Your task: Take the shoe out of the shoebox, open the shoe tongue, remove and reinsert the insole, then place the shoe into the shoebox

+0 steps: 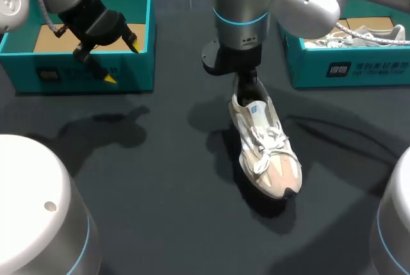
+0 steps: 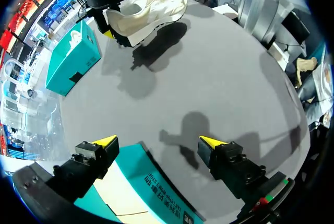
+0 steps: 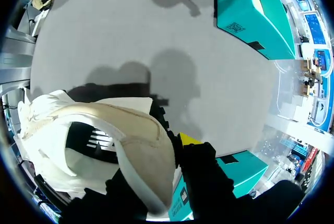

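Observation:
A white and beige shoe [image 1: 266, 150] is at mid-table, heel up, toe toward the front. My right gripper [image 1: 246, 86] is shut on its heel collar. In the right wrist view one yellow fingertip [image 3: 189, 139] shows outside the heel [image 3: 141, 145]; the other is hidden inside the shoe. My left gripper [image 1: 122, 54] hangs open over the front wall of the left teal shoebox [image 1: 128, 73], holding nothing. In the left wrist view its fingertips [image 2: 104, 141] stand wide apart above that box [image 2: 141, 182], with the shoe [image 2: 151, 4] far ahead.
A second teal shoebox [image 1: 346, 63] stands at the back right with another pale shoe [image 1: 365, 34] in it. The left box shows a brown cardboard floor [image 1: 54, 38]. Dark tabletop [image 1: 160, 179] lies between the boxes.

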`<act>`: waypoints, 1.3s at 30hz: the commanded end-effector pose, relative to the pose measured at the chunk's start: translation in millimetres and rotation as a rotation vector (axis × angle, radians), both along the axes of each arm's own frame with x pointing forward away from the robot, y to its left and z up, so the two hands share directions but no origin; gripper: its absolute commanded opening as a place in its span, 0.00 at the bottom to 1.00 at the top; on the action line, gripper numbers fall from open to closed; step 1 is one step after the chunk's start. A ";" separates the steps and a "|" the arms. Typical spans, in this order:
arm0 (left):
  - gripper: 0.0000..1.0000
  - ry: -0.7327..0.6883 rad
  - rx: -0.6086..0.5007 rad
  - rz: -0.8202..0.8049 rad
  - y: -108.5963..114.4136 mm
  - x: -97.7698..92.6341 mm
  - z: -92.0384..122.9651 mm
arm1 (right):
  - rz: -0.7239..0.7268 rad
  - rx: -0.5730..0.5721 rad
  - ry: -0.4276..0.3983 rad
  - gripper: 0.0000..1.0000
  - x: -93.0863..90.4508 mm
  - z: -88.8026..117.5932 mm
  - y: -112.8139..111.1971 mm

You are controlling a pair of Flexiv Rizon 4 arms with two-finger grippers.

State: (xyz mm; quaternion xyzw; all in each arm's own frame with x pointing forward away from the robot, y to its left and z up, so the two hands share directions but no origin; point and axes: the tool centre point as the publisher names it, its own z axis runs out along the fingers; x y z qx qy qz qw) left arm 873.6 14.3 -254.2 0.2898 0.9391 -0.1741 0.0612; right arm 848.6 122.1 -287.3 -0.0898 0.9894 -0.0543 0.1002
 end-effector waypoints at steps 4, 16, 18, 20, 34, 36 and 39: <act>1.00 -0.001 0.002 0.000 0.5 -0.5 0.3 | -0.020 0.025 -0.011 0.00 12.3 25.6 -21.8; 1.00 -0.001 0.002 0.000 0.5 -0.5 0.3 | -0.020 -0.097 -0.053 0.00 55.4 117.8 -85.9; 1.00 -0.001 0.002 0.000 0.5 -0.5 0.3 | -0.020 -0.122 -0.041 0.00 65.5 132.5 -96.8; 1.00 -0.001 0.002 0.000 0.5 -0.5 0.3 | -0.056 -0.155 -0.058 0.00 71.9 138.8 -103.4; 1.00 -0.001 0.002 0.000 0.5 -0.5 0.3 | -0.061 -0.158 -0.062 0.00 71.6 144.2 -105.9; 1.00 -0.001 0.002 0.000 0.5 -0.5 0.3 | -0.074 -0.182 -0.081 0.00 74.9 156.2 -115.0; 1.00 -0.001 0.002 0.000 0.5 -0.5 0.3 | -0.085 -0.194 -0.076 0.00 83.4 173.7 -134.6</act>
